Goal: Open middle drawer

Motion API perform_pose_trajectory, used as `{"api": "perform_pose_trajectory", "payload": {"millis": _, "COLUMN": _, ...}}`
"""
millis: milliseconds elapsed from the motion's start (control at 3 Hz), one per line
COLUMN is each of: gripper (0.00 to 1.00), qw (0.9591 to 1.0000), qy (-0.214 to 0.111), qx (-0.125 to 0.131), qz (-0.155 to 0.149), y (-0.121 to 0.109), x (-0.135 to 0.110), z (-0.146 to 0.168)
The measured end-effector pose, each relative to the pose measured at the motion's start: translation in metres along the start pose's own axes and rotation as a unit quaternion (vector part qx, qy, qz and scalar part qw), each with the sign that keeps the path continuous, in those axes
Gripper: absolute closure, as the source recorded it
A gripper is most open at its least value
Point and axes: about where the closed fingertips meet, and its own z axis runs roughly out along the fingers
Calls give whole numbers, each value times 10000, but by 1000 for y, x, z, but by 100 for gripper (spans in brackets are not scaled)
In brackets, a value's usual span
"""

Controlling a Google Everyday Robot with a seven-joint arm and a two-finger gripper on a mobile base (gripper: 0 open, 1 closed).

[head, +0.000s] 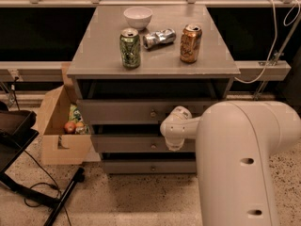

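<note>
Middle drawer (122, 144): grey front with a small brass knob (153, 146), second of three in the grey cabinet (94, 65). Gripper (173, 142): at the white arm's (244, 164) tip, just right of that knob, near the drawer fronts. Whether it is open or closed cannot be told.

High frontal view, pincer (174, 132) at drawers (117, 112)
</note>
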Motion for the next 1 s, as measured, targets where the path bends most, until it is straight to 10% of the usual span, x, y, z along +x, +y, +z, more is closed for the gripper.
{"api": "perform_pose_trajectory", "payload": {"millis": 1000, "gripper": 28, "qw": 10000, "qy": 0, "qx": -1, "qz": 0, "y": 0, "x": 0, "z": -2}}
